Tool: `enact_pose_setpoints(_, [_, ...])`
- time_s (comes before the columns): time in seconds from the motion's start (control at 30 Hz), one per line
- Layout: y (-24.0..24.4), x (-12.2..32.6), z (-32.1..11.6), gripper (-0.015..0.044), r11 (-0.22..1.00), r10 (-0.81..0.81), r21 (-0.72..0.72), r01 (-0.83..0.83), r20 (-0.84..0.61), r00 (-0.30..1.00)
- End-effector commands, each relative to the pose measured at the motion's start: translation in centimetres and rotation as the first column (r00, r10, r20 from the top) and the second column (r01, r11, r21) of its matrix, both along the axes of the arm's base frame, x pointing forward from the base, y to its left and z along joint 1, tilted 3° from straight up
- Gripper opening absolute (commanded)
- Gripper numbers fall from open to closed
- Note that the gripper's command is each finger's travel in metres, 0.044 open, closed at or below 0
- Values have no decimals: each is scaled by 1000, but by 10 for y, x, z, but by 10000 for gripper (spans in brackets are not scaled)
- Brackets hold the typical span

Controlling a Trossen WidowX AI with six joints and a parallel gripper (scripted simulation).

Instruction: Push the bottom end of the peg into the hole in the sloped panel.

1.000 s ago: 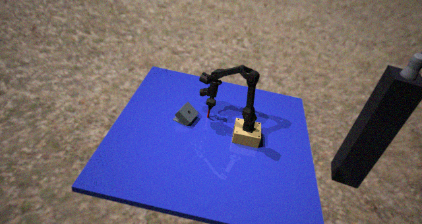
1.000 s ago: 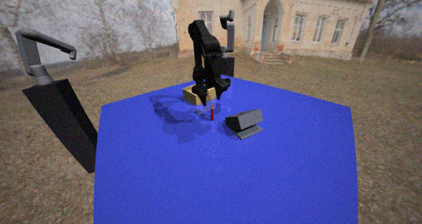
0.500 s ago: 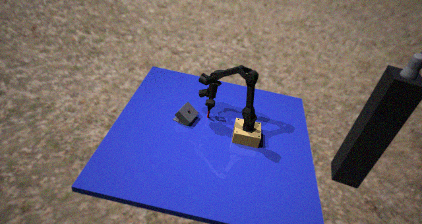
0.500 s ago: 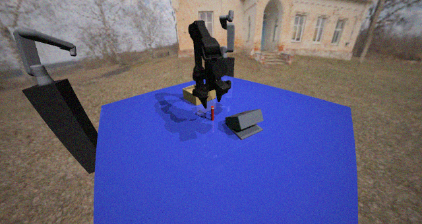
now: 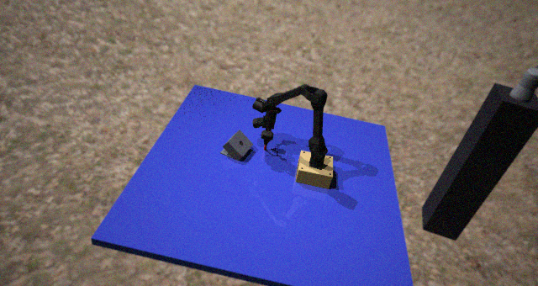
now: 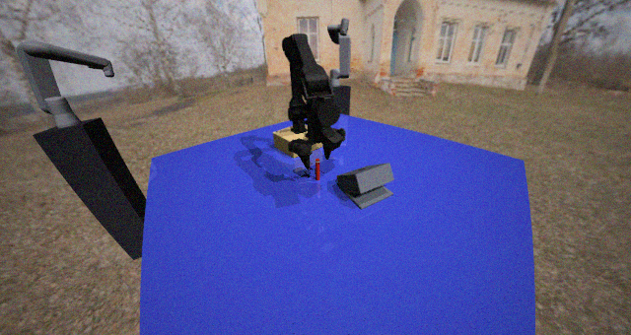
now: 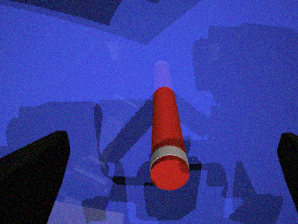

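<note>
A round red peg (image 5: 265, 148) (image 6: 317, 170) (image 7: 165, 117) with a pale band near its top stands upright on the blue table. My gripper (image 6: 317, 166) (image 7: 177, 143) is open and points down over the peg. In the wrist view, the peg's top shows between the two dark fingers, with a wide gap on each side and no contact. The grey sloped panel (image 5: 234, 146) (image 6: 374, 178) stands close to the peg. Its dark hole (image 5: 240, 143) shows in the top view; the exterior camera sees the panel from behind, with the hole hidden.
The arm's wooden base block (image 5: 314, 177) (image 6: 283, 142) sits on the blue table (image 5: 189, 219) (image 6: 335, 276). A dark pillar (image 5: 475, 164) stands beyond the table's edge, and another pillar (image 6: 94, 187) shows left of the table in the exterior view, with a grey arm on top.
</note>
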State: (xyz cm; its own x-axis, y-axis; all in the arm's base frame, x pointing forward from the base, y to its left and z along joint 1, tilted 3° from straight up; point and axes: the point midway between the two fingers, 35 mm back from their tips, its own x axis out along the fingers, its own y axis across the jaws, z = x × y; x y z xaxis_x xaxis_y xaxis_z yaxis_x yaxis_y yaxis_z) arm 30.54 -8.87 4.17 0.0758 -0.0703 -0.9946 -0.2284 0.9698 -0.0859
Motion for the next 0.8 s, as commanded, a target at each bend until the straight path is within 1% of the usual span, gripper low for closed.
enact_pose_setpoints(0.0, [1, -3, -13, 440, 1000, 4, 7, -4, -17, 1000])
enact_pose_setpoints(0.37, [0, -4, -29, 440, 1000, 4, 7, -4, -17, 1000])
enact_pose_setpoints(0.73, [0, -4, -29, 440, 1000, 4, 7, -4, -17, 1000])
enact_pose_setpoints(0.77, [-1, -2, -26, 414, 1000, 0, 2, 0, -9, 1000])
